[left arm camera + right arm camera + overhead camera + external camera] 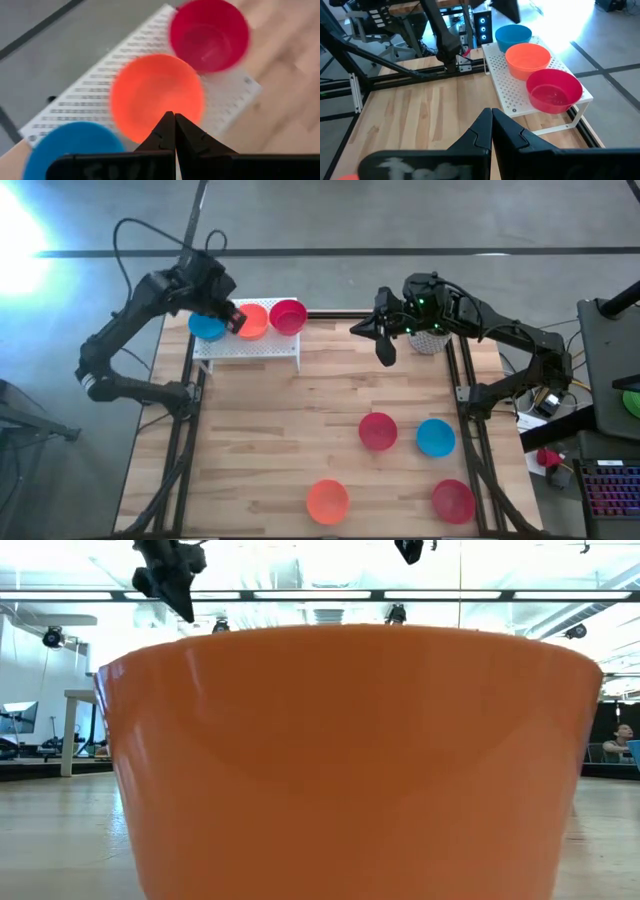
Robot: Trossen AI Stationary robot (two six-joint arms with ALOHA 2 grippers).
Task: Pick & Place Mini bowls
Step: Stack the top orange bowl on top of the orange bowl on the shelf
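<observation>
Three glossy mini bowls stand upright in a row, mouths up, right under the left gripper [236, 320]: a blue bowl [207, 327], an orange bowl [252, 321] directly below its closed fingertips, a red bowl [288, 316] just beyond; four more lie well apart from both grippers: a second red bowl [378, 431], a second blue [435, 437], a second orange [327, 500], a third red [453, 500].
</observation>
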